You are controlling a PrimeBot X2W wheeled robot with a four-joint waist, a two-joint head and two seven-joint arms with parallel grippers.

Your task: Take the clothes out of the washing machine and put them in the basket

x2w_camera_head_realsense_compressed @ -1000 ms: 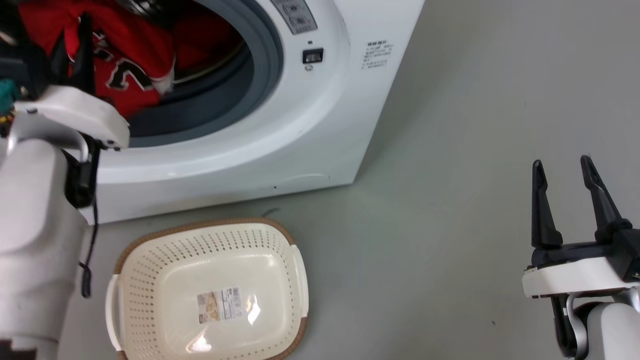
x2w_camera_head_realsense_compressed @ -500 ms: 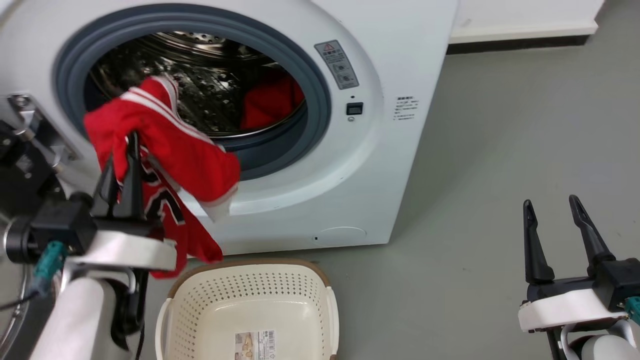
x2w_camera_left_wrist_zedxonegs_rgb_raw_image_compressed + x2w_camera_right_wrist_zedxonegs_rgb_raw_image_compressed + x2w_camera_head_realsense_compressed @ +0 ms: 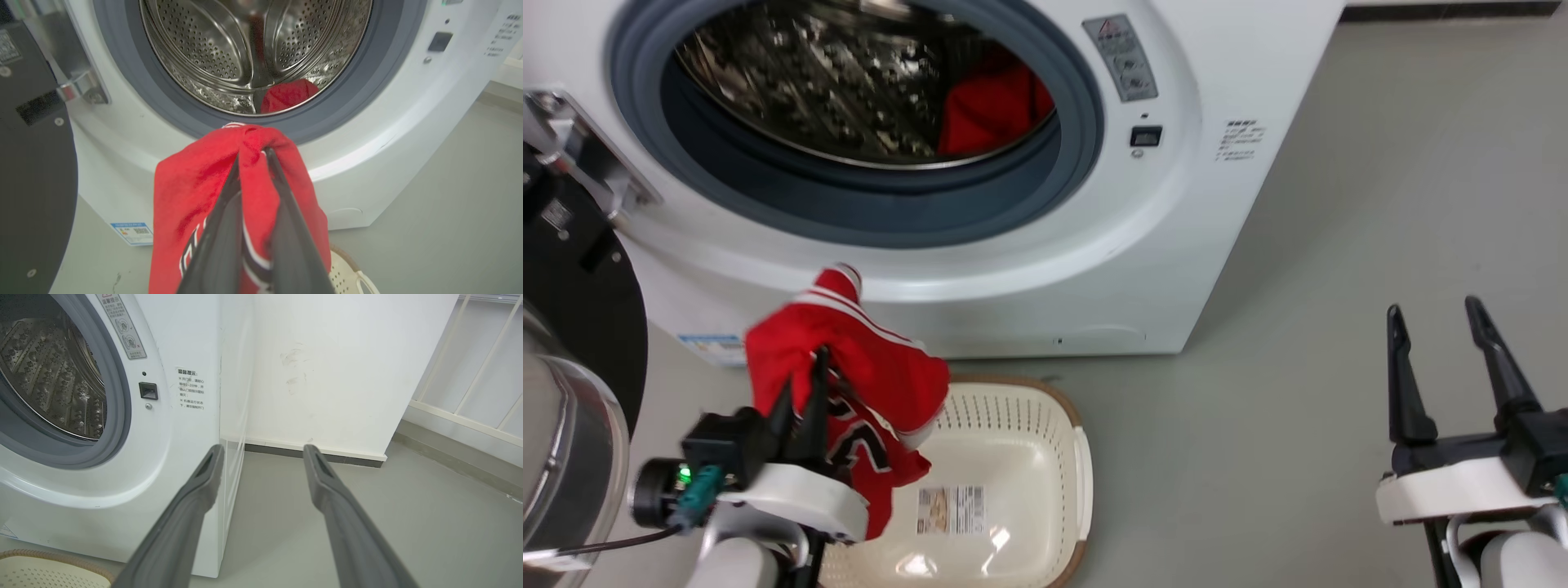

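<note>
**1. washing machine** (image 3: 1029,286): white front-loader that takes up the upper left and centre of the head view. Its door (image 3: 580,327) stands open at the left edge, showing a black rim and a glass bowl. A grey door seal (image 3: 1086,106) rings the perforated steel drum (image 3: 809,90).

**2. plain garment** (image 3: 992,110): bright red and bunched low on the right side of the drum, behind the seal. In the left wrist view it sits at the bottom centre of the drum.

**3. printed garment** (image 3: 874,384): bright red, with white-striped trim and black-and-white print. It is outside the drum, hanging in front of the machine's lower panel at the lower left of the head view. Its lower folds hang over the left part of the basket. Whether the cloth touches the basket cannot be told.

**4. left gripper** (image 3: 252,155): fingers drawn close together and pinching a fold of the printed garment, which spills down on both sides of them.

**5. right gripper** (image 3: 1433,305): at the lower right of the head view, fingers spread apart with grey floor (image 3: 1298,367) showing between them. It is well apart from the machine and the basket.

**6. basket** (image 3: 1021,384): cream, perforated, with a brown woven-look rim. It stands on the floor just in front of the machine, at the bottom centre-left of the head view. A paper label (image 3: 952,510) lies on its bottom.

**7. wall** (image 3: 347,375): white, to the right of the machine in the right wrist view.
</note>
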